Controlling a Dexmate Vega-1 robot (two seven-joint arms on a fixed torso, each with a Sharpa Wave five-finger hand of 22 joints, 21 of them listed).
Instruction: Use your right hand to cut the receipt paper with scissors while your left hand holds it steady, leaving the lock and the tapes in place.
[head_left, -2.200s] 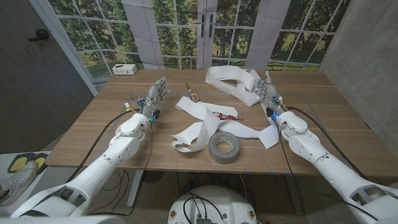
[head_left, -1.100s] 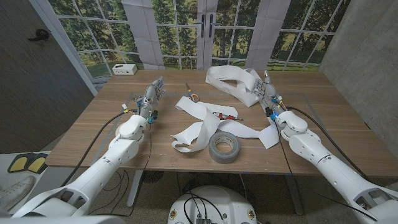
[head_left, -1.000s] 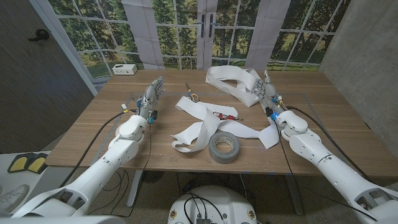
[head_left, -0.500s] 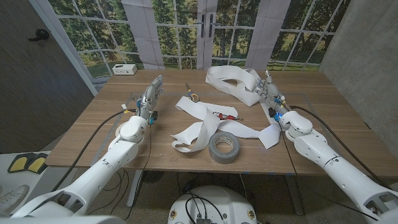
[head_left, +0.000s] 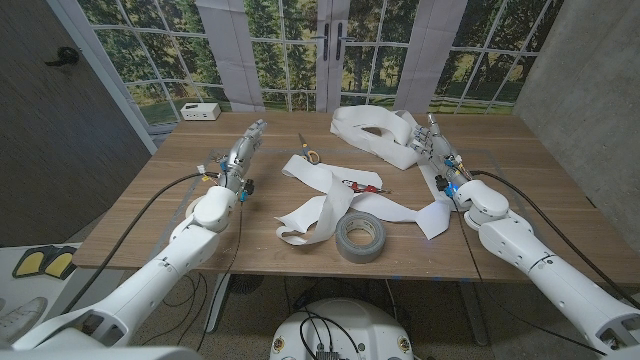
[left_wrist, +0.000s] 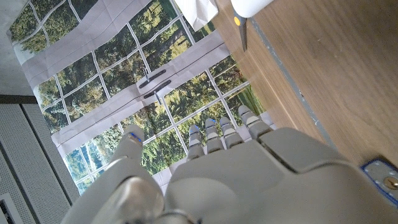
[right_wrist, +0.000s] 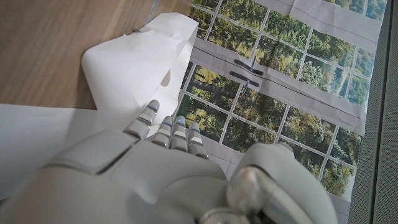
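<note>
A long white strip of receipt paper (head_left: 330, 205) winds across the middle of the wooden table (head_left: 520, 170), and more of it is heaped at the back (head_left: 365, 128). Orange-handled scissors (head_left: 308, 152) lie beside the strip's far left end, blade pointing away. A small red and dark object, likely a screwdriver (head_left: 353, 185), sits on the strip. A grey tape roll (head_left: 360, 237) stands near the front edge. My left hand (head_left: 243, 155) is left of the scissors, fingers straight, holding nothing. My right hand (head_left: 438, 148) is beside the paper heap (right_wrist: 143, 68), also holding nothing.
A small white box (head_left: 200, 111) stands at the table's back left corner. In the left wrist view the scissors' blade tip (left_wrist: 242, 37) lies on the wood beyond my left hand (left_wrist: 236, 174). A window backdrop closes off the far side.
My left hand has turned slightly so its fingers look narrower. My right arm has shifted a little to the right. The paper, scissors and tape have not moved.
</note>
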